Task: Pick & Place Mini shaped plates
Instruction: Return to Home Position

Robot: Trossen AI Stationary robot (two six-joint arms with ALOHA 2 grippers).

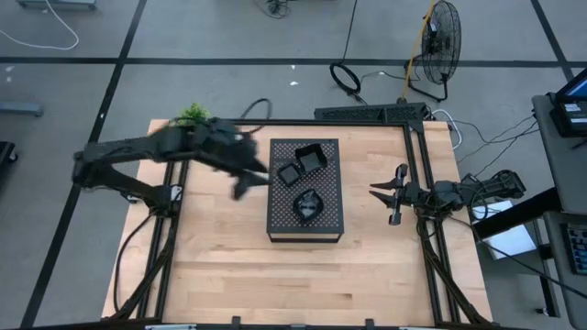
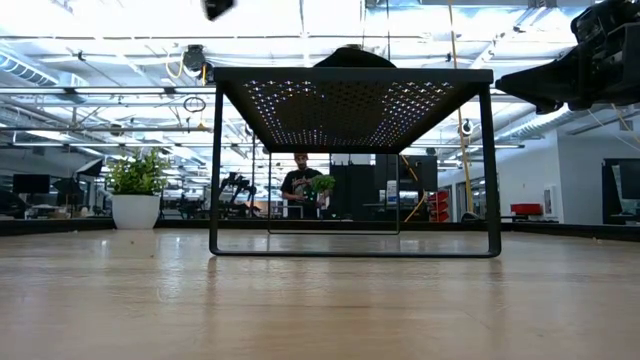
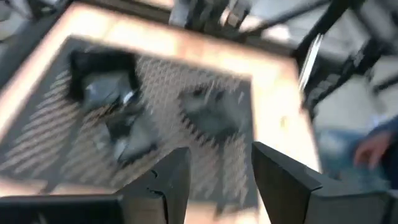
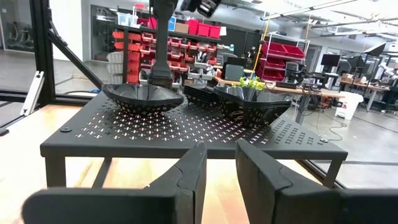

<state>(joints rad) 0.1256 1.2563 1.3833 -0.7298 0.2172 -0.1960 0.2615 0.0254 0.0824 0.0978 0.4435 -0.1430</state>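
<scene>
— How is the light from above?
— Bright, even, overhead; soft shadows on the table (image 1: 220, 266).
— And at table level?
— Ceiling lamps glare behind the shelf (image 2: 350, 100) (a dark silhouette), sparkling through its holes; mini shaped plates (image 4: 252, 102) catch small highlights.

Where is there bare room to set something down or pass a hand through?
Free: the wide wooden table below the shelf in the high view, and the strip between shelf and right gripper. On the shelf only the perforated edges are bare; square plates and leaf-shaped plates fill its middle. The left gripper crowds its left side.
</scene>
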